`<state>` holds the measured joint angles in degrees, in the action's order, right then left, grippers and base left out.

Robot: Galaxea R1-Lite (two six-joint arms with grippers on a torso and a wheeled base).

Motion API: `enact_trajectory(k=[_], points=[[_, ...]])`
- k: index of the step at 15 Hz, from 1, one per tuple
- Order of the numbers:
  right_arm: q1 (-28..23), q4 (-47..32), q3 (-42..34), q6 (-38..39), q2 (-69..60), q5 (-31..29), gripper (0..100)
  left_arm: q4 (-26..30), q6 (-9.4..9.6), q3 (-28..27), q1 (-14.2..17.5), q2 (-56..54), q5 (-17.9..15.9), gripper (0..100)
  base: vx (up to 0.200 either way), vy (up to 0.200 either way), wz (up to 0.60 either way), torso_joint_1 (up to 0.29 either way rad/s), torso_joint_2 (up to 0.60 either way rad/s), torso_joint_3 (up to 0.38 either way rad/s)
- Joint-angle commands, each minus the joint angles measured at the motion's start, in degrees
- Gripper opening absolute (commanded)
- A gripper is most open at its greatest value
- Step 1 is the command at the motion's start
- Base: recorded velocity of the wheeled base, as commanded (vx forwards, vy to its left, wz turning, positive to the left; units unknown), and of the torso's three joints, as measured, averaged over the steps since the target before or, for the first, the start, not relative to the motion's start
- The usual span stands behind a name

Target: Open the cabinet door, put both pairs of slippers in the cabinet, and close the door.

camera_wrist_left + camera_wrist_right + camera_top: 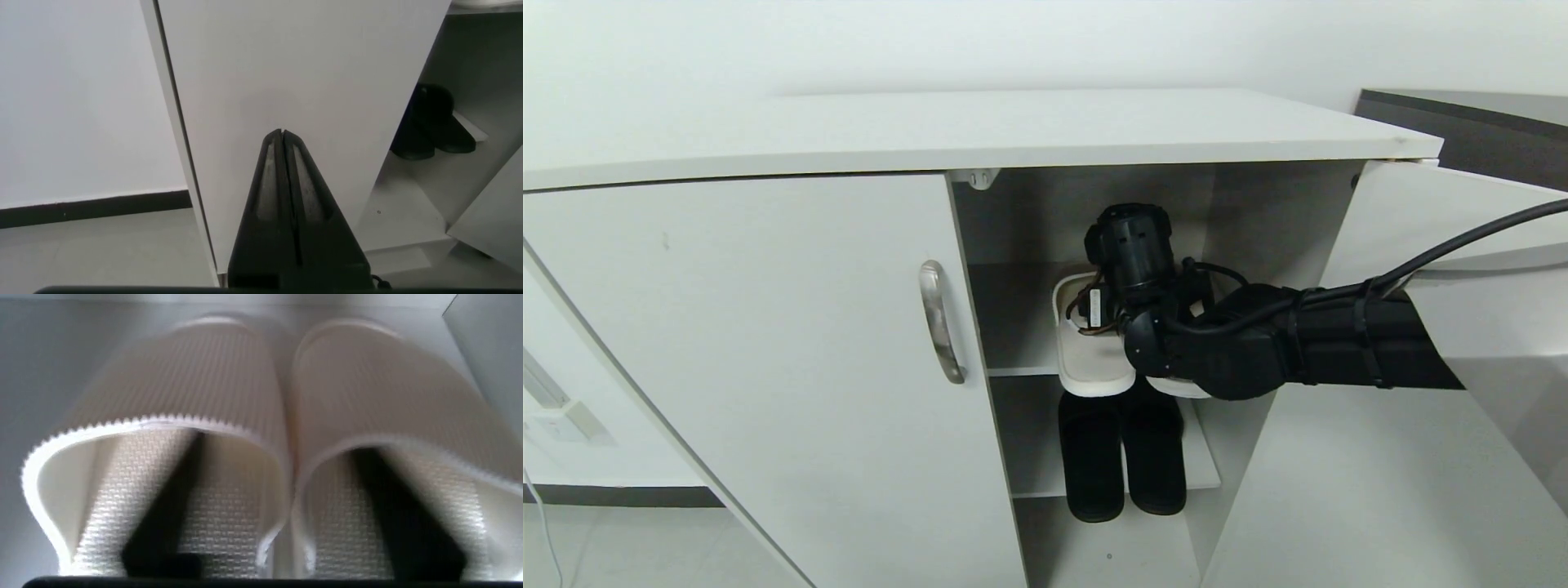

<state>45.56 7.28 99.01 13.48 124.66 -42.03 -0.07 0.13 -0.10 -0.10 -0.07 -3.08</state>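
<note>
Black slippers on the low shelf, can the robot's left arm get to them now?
Probably yes. The black slippers poke out of the open side, and the right arm is higher up at the white slippers. The left gripper faces the closed door, so it must swing sideways first.

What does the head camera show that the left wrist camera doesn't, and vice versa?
Head camera's extras: the pair of cream-white textured slippers at the upper shelf, and the curved silver metal door handle. Left wrist camera's extra: the black left gripper, shut. Shared: the pair of matte black slippers on the lower shelf.
</note>
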Motion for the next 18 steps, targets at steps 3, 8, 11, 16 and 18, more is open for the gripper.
enact_trajectory(k=[3, 8, 11, 16, 18], points=[[1.38, 0.02, -3.3, 0.05, -2.41, -0.33, 100, -0.01, -0.05, 0.01, 0.01, 0.07, -0.08, 0, 0.0, 0.0, 0.0, 0.0, 0.0, 0.0], [3.66, 0.37, -11.03, 0.23, -8.82, -0.51, 100, -0.01, -0.05, 0.01, 0.01, 0.07, -0.08, 0, 0.0, 0.0, 0.0, 0.0, 0.0, 0.0], [5.95, 0.63, -18.06, 0.76, -14.62, -0.51, 100, -0.01, -0.05, 0.01, 0.01, 0.07, -0.08, 0, 0.0, 0.0, 0.0, 0.0, 0.0, 0.0], [9.99, 4.41, -30.11, 0.84, -23.59, -0.15, 100, -0.01, -0.05, 0.01, 0.01, 0.07, -0.08, 0, 0.0, 0.0, 0.0, 0.0, 0.0, 0.0], [10.69, 8.89, -35.47, 0.84, -24.99, 0.29, 100, -0.01, -0.05, 0.01, 0.01, 0.07, -0.08, 0, 0.0, 0.0, 0.0, 0.0, 0.0, 0.0]])
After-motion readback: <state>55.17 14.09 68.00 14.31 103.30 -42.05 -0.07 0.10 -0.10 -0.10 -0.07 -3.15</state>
